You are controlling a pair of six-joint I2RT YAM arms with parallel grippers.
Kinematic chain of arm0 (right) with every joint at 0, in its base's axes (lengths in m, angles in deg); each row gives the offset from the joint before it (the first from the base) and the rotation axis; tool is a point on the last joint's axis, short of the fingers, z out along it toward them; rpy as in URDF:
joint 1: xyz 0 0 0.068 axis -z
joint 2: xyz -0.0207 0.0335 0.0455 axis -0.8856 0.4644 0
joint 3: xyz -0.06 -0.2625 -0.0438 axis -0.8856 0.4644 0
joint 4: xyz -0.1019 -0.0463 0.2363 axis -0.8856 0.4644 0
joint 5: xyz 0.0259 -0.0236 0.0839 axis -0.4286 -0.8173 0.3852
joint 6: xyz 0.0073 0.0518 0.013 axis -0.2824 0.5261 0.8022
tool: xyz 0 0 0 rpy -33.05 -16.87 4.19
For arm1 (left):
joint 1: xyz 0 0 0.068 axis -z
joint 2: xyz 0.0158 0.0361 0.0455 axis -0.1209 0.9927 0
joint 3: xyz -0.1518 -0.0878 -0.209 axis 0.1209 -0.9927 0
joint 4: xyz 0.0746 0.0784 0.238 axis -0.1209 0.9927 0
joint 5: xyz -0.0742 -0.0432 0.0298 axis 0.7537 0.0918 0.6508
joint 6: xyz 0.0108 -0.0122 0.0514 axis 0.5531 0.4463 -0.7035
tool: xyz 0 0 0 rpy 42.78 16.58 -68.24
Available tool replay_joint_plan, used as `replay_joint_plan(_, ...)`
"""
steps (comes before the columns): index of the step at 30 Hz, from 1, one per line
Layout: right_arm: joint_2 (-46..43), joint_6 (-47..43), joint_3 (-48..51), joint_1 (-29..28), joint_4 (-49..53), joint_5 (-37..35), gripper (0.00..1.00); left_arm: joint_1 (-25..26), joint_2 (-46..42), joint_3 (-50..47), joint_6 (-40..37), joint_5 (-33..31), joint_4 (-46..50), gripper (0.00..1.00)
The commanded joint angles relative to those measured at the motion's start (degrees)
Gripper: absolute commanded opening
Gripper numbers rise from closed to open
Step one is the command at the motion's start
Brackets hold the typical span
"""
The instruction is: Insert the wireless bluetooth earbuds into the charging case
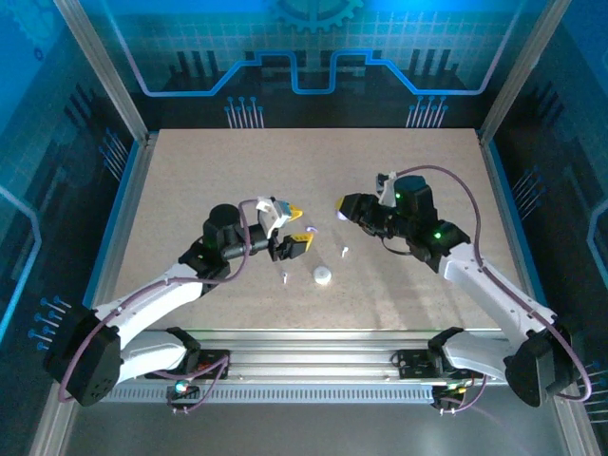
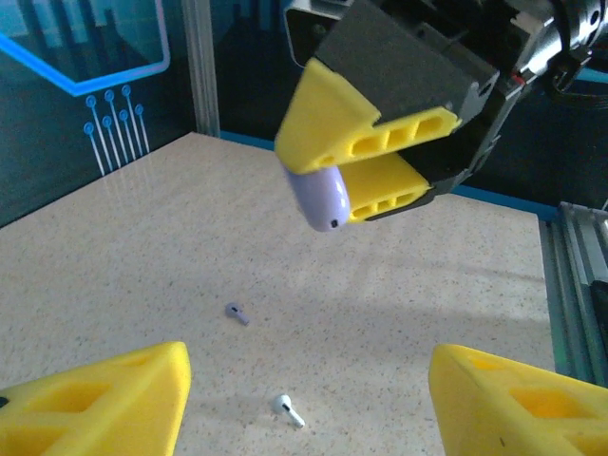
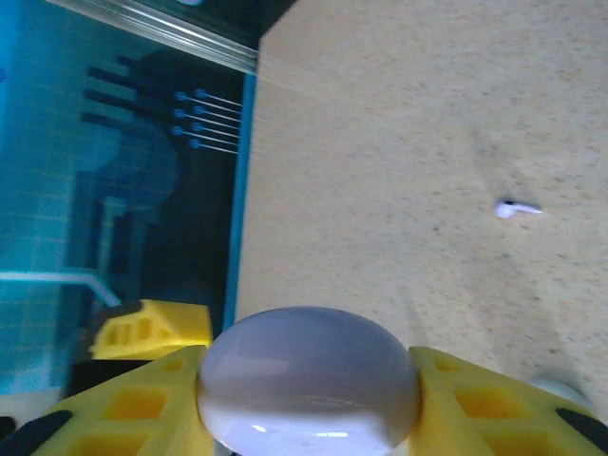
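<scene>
Case [image 2: 320, 199], pale purple and rounded, is up off the table [image 1: 190, 171], clamped betw the yellow fingers of the right gripper [image 1: 344, 209]; lid looks closed as far as I can tell. Left gripper [image 1: 302, 230] hangs at abt 8–9 o'clock from it in the top view, fingers apart w/ nothing betw them, pointed at the case. Buds are loose on the table: purple earbud [image 2: 237, 313] lies betw the two claws, white earbud [image 1: 346, 253] at abt 6 o'clock from the right gripper, second white earbud [image 1: 284, 278] at 6–7 o'clock from the left one, and a white puck [image 1: 322, 275] sits roughly betw those two. My read: the step in hand is getting the case open so buds can go in, and we're near the start since nothing's seated. To do it well I'd hold the right grip on the case body so the lid half is free. Then I'd bring the left fingers in slow & square to the seam and close only lightly. The shell is smooth & curved, so it prob slips or twists out if pinched off-centre. Can't see the seam or hinge side from here, so I'd check that before committing. I'd also hold the case over mid-table, so a drop doesn't hit the buds or roll toward the 6 o'clock rail [image 1: 313, 342].
</scene>
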Motion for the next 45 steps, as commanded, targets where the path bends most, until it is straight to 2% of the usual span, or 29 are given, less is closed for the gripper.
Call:
replay_joint_plan(1,-1.6,4.5,1.2,-1.8,-8.6,0.6,0.43,1.1,0.1,-1.2,-2.3,1.7,-4.3,0.68)
replay_joint_plan(12,-2.0,5.4,2.6,-7.0,-12.4,-2.9,0.43,2.6,3.1,-1.3,3.0,-2.3,-12.5,0.64)
replay_joint_plan(19,-0.8,6.3,3.0,-9.9,-14.7,-4.8,0.43,3.6,5.8,-1.5,8.0,-7.0,-19.1,0.61)
replay_joint_plan(27,-0.6,6.1,3.1,-10.9,-15.1,-5.8,0.43,4.4,7.5,-1.9,9.8,-7.8,-23.7,0.59)
replay_joint_plan(30,-0.5,6.0,3.2,-11.1,-15.0,-6.1,0.43,4.6,7.7,-2.0,10.7,-8.1,-24.9,0.55)
replay_joint_plan(34,0.0,6.1,3.4,-11.6,-15.4,-6.3,0.43,4.9,7.7,-1.8,10.8,-7.3,-24.6,0.43)
replay_joint_plan(41,0.4,6.1,3.9,-12.2,-16.4,-6.9,0.43,5.2,7.5,-1.8,11.3,-7.3,-25.1,0.45)
replay_joint_plan(45,0.6,6.0,3.8,-12.3,-16.7,-6.7,0.43,5.3,7.6,-1.7,11.6,-7.0,-24.8,0.35)
